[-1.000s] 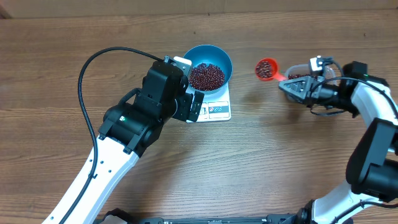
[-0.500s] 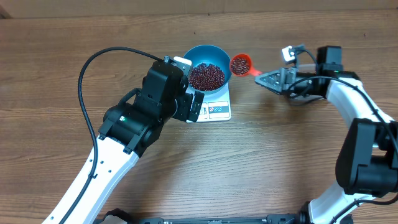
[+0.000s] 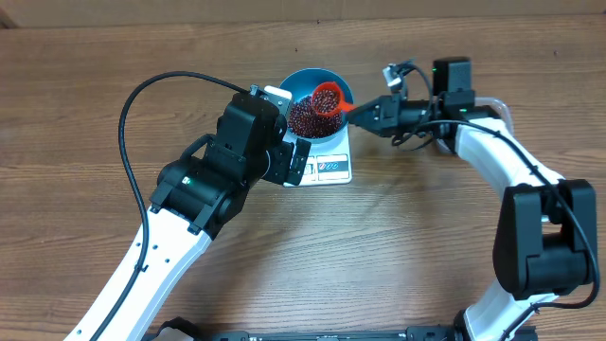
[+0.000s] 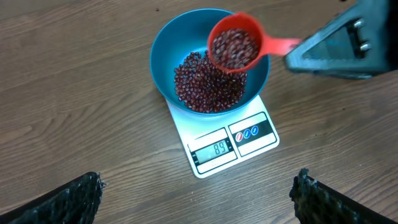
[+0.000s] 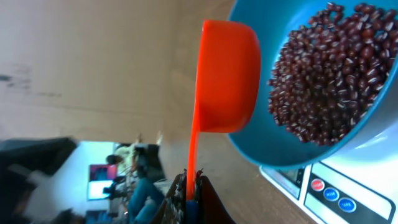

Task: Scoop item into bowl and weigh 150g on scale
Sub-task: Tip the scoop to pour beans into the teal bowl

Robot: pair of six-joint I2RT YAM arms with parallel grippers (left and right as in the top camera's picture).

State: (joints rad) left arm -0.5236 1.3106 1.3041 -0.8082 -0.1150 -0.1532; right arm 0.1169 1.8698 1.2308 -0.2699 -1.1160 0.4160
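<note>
So the blue bowl [image 4: 163, 56] is sitting on the white scale [image 4: 231, 144], roughly mid-desk and a bit toward the far side. It covers the far part of the scale, so only the near edge with the display and the blue-marked buttons pokes out. The display reads 89. There's a loose maroon heap of beans [image 4: 202, 87] in the bottom of the bowl, with blue wall showing all around it.

The right gripper [image 3: 363, 111] comes in from the right with its jaws clenched on the thin handle of an orange-red scoop [image 5: 227, 74]. The wrist view shows the handle pinched right between the tips. The scoop cup hangs over the right-hand side of the bowl, above the heap, and it's loaded with beans. It looks close to level from above. I can't tell if it's touching the rim.

The left gripper [image 4: 198, 202] sits just near-left of the scale, looking down at it, with its jaws released, spread wide and nothing in them. Both finger tips are over bare wood desk [image 3: 95, 95], clear of the scale and bowl.
</note>
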